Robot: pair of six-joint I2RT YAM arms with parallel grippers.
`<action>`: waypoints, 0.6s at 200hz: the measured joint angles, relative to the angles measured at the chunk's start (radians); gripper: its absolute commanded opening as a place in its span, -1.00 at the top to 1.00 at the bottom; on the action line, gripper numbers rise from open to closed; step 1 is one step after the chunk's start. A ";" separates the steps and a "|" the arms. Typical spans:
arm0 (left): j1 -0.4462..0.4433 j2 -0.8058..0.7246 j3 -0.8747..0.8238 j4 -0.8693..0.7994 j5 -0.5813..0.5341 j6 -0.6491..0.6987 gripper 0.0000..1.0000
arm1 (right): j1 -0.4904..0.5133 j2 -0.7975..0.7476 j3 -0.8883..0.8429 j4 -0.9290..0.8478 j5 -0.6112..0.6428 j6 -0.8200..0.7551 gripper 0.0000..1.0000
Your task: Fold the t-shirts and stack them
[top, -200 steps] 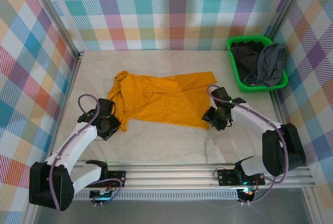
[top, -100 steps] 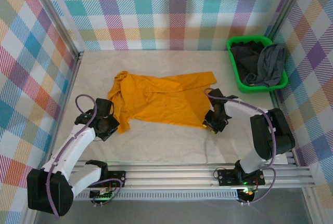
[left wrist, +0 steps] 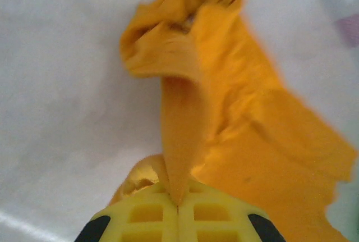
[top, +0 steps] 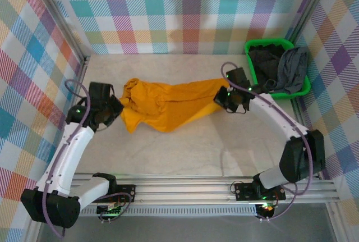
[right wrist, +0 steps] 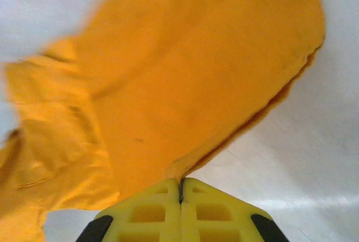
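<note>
Over the pale table (top: 168,158), the soft mustard t-shirt (top: 168,107) (flat a second ago) sags, bunched, pinched by left gripper (top: 119,112) and right gripper (top: 220,97).

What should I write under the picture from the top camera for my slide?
Left gripper and right gripper each pinch one end of the orange t-shirt, which hangs bunched between them.

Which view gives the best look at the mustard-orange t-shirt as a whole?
Top external: the whole mustard-orange t-shirt shows, bunched and strung between the left gripper and right gripper. Each wrist view gives a blurred close-up of cloth pinched in its shut gripper.
</note>
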 measured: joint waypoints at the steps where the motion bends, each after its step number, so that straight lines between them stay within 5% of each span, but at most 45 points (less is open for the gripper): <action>1: 0.001 0.002 0.006 0.000 0.000 0.000 1.00 | 0.000 -0.002 0.005 0.000 0.001 -0.002 1.00; 56: 0.070 0.082 0.430 0.026 -0.036 0.000 1.00 | -0.031 -0.108 0.270 0.065 0.008 -0.144 1.00; 120: 0.071 -0.042 0.594 0.053 -0.103 0.001 1.00 | -0.038 -0.378 0.267 0.106 0.026 -0.185 1.00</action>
